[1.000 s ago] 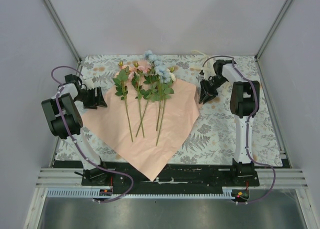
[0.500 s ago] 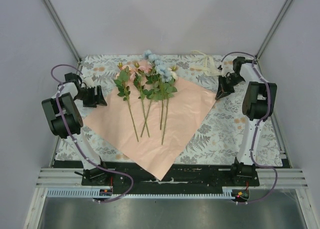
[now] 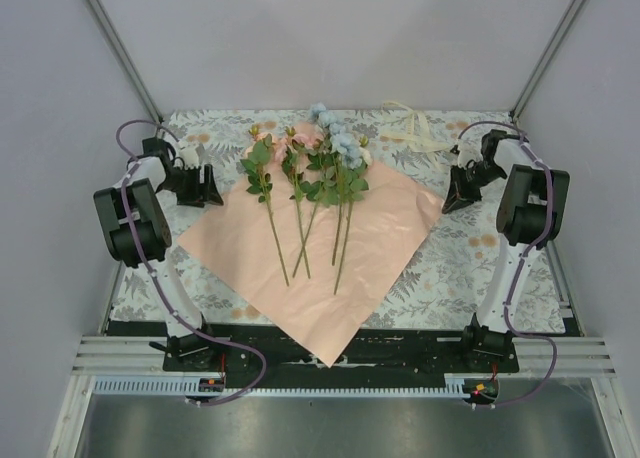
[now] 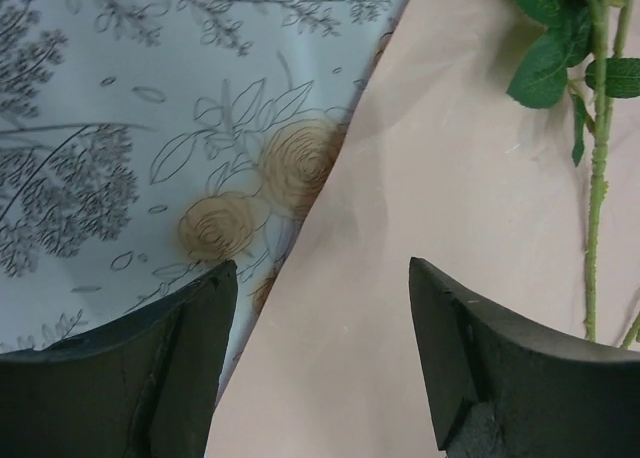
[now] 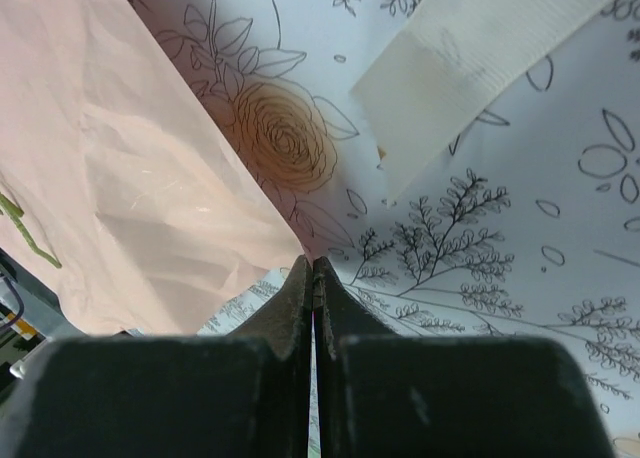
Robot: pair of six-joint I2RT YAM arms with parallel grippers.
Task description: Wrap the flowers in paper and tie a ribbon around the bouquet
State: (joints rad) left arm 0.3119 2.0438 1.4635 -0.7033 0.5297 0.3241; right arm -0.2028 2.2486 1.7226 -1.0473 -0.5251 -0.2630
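Note:
The salmon-pink paper (image 3: 330, 278) lies as a diamond on the floral cloth, with the flowers (image 3: 318, 163) across its far half, stems pointing toward me. My right gripper (image 3: 450, 200) is at the paper's right corner. In the right wrist view it (image 5: 313, 263) is shut, with the tip of the paper (image 5: 130, 178) pinched at the jaw tips. My left gripper (image 3: 210, 186) hovers open over the paper's back-left edge. In its wrist view the paper (image 4: 450, 198) edge runs between the fingers (image 4: 322, 278), and a green stem (image 4: 597, 188) lies to the right. The cream ribbon (image 3: 412, 128) rests at the back right and also shows as the ribbon (image 5: 480, 48).
A floral-printed tablecloth (image 3: 450, 268) covers the table. Grey walls and metal frame posts enclose it on three sides. The paper's near corner hangs over the black base rail (image 3: 400, 346) between the arm mounts.
The right gripper has shut on the paper's right corner and drawn it rightward. The sheet and flowers slid right with it. The left gripper shifted slightly right and stayed open.

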